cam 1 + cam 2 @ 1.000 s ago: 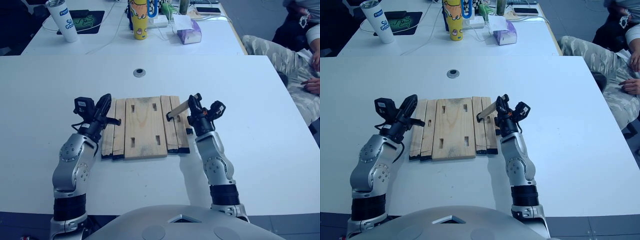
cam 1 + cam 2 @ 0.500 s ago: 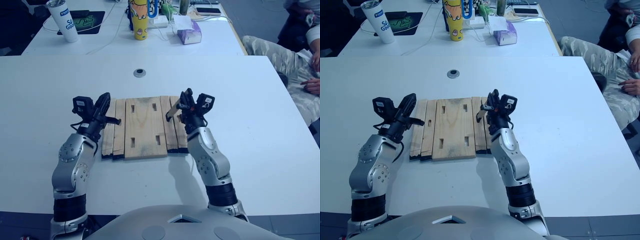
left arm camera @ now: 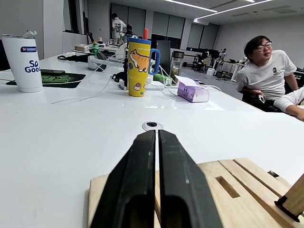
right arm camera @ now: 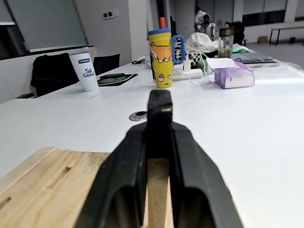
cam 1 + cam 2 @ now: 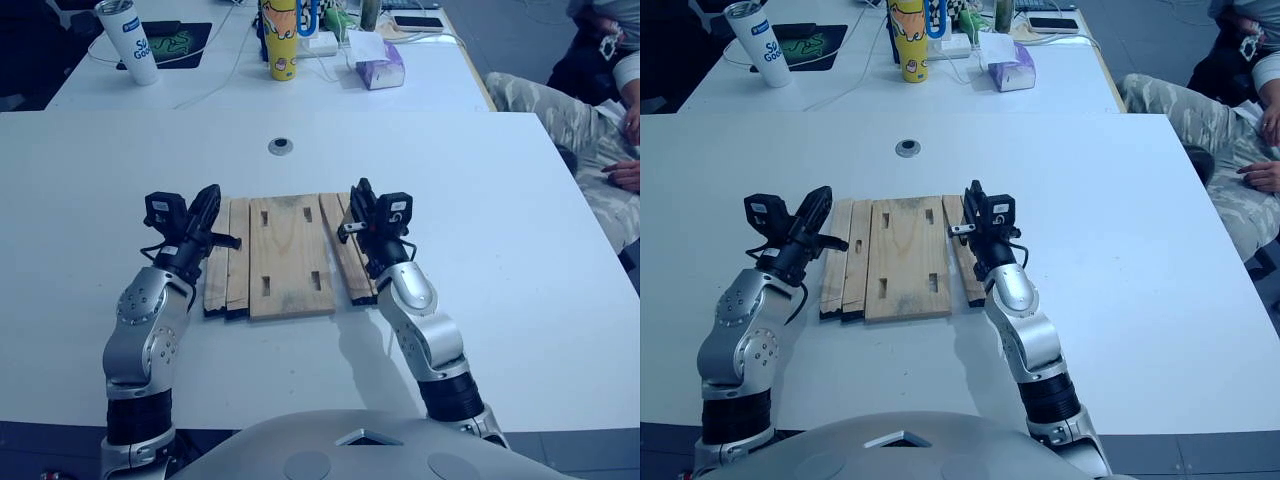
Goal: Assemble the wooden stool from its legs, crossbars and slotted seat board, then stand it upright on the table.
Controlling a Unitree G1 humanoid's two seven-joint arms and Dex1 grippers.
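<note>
Our 2 arms extend forward, elbows bent; our left gripper [image 3: 156, 134] is pressed closed, our right gripper [image 4: 158, 130] clamps a wooden bar [image 4: 156, 180].

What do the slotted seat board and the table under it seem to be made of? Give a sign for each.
The seat board looks like pale bare wood: grain lines show. The table has a smooth white matte top, perhaps laminate; unsure.

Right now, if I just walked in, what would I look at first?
Probably the flat wooden board with four slots, lying mid-table with slats on both sides. Next you'd notice the right gripper, shut on a wooden bar above the right-hand slats. The left gripper is shut and empty above the left-hand ones.
</note>
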